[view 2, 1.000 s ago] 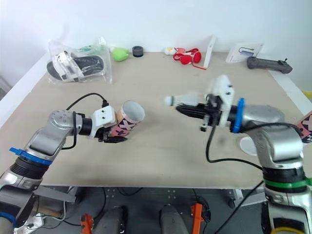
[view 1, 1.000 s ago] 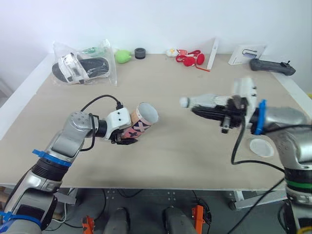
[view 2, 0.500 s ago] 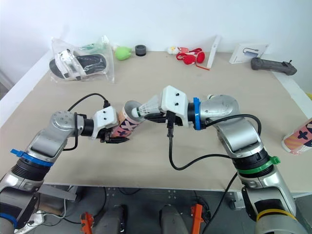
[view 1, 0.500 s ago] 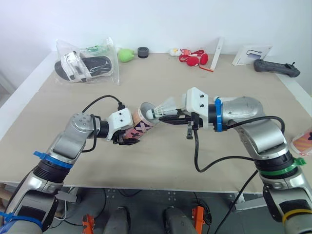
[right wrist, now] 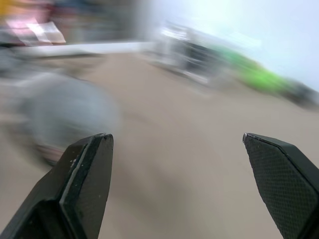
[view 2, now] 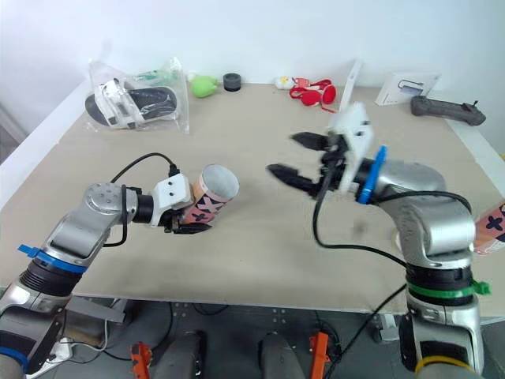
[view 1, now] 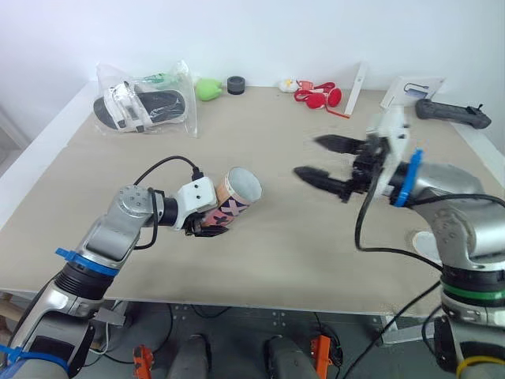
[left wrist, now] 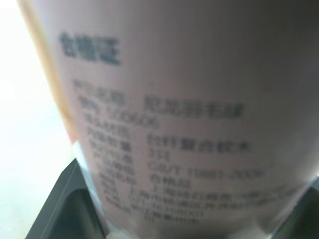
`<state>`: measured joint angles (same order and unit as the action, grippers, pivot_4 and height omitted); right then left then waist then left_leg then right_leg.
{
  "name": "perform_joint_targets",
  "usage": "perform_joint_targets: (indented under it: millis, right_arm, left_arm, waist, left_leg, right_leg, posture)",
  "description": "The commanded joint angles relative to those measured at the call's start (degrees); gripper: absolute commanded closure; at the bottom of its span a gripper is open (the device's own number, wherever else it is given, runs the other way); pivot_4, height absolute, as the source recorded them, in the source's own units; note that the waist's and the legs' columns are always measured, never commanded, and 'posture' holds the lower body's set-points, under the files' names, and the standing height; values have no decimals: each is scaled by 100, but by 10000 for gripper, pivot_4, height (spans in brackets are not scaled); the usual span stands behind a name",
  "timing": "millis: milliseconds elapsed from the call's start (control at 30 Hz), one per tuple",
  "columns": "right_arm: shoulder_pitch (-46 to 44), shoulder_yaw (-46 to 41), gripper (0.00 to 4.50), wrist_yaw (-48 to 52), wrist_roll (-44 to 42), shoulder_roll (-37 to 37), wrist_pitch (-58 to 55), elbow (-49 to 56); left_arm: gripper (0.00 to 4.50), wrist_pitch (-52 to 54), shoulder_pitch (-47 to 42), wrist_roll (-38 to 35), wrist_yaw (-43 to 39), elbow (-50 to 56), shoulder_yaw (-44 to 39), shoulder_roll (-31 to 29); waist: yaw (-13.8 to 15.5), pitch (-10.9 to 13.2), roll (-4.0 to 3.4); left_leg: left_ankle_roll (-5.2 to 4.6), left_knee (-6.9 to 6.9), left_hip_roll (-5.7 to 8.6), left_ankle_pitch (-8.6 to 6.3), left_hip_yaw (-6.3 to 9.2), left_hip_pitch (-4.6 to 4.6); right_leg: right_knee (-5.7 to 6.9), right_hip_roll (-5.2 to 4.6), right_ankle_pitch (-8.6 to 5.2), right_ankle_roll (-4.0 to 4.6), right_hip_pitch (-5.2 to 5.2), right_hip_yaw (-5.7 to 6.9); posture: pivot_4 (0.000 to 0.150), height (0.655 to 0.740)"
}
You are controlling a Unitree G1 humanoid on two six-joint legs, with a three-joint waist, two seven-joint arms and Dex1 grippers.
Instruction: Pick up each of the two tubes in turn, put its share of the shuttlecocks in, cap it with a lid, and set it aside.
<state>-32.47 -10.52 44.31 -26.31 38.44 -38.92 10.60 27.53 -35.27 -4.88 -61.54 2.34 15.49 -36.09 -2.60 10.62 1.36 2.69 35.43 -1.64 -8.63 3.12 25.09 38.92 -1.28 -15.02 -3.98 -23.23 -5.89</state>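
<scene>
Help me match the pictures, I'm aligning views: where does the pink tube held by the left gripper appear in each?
Left eye view: pink tube, left of centre, tilted, mouth open.
Right eye view: left of centre.
Left wrist view: close up, its printed side.
Right wrist view: too blurred to tell.
Shared landmark: the left gripper clamped on it.

tubes (view 2: pixel 207 195) (view 2: pixel 491 225) 2 | hands (view 1: pixel 211 223) (view 1: pixel 308 155) 2 | sandal bag (view 1: pixel 146 106) 1 | controller (view 1: pixel 451 112) 1 | table (view 1: pixel 276 118) 1

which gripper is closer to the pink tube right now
Left. The left gripper is shut on the pink tube, gripping its lower end. The right gripper hangs open off to the tube's right, apart from it.
</scene>
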Motion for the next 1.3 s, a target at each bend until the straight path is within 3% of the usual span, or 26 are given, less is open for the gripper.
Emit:
perform_joint_targets:
  millis: [33,267,800,1033,1067,1100,1167,1300]
  right_arm:
    - [177,-454,335,-991,482,-119,234,-746]
    - [-306,-423,335,-2240,1144,-502,661,-2252]
    - [-2068,63,335,-2664,1910,-1178,2556,-6084]
    - [-2347,87,32309,-2791,2085,-1239,3161,-7006]
    - [-2360,82,32309,-2789,2092,-1238,3197,-7041]
    - [-2347,88,39820,-2729,2097,-1232,3274,-7019]
    - [-2287,129,44561,-2381,2056,-1216,3447,-6787]
    - [-1935,346,44561,-761,1648,-1145,3534,-5359]
  left_arm:
    - [15655,2,50,-8,-2,89,30,-14]
    - [15655,-66,-23,9,-11,-15,63,16]
    - [15655,147,122,-36,107,279,-60,-94]
    - [15655,222,153,-64,169,350,-75,-120]
    - [15655,225,154,-65,173,351,-77,-125]
    - [15655,228,155,-68,176,351,-78,-126]
    - [15655,237,157,-76,176,356,-79,-130]
    - [15655,239,149,-80,167,341,-74,-144]
  waist:
    - [-2,1,-2]
    - [-20,1,-14]
    - [-63,2,-14]
    - [-67,2,-15]
    - [-69,2,-15]
    - [-72,2,-15]
    - [-74,2,-15]
    - [-91,4,-18]
  left_leg:
    - [0,0,0,0,-1,-2]
    - [-2,0,1,3,-6,-4]
    - [-3,-7,3,3,-7,-3]
    - [-2,-8,3,3,-7,-3]
    - [-2,-8,3,3,-7,-3]
    - [-2,-8,3,3,-7,-3]
    - [-2,-8,3,3,-7,-3]
    - [-2,-7,3,3,-6,-3]
  right_leg:
    - [0,1,2,2,0,0]
    - [2,2,8,-3,-1,-9]
    - [-1,2,13,11,-2,-12]
    - [-1,2,13,12,-1,-12]
    - [-1,2,13,12,-1,-12]
    - [-1,2,13,12,-1,-12]
    - [-1,2,13,12,-1,-12]
    - [-1,3,12,8,-2,-12]
  posture:
    - [1500,7400]
    - [1500,7400]
    - [1500,7400]
    - [1500,7400]
    - [1500,7400]
    - [1500,7400]
    - [1500,7400]
    - [1500,7400]
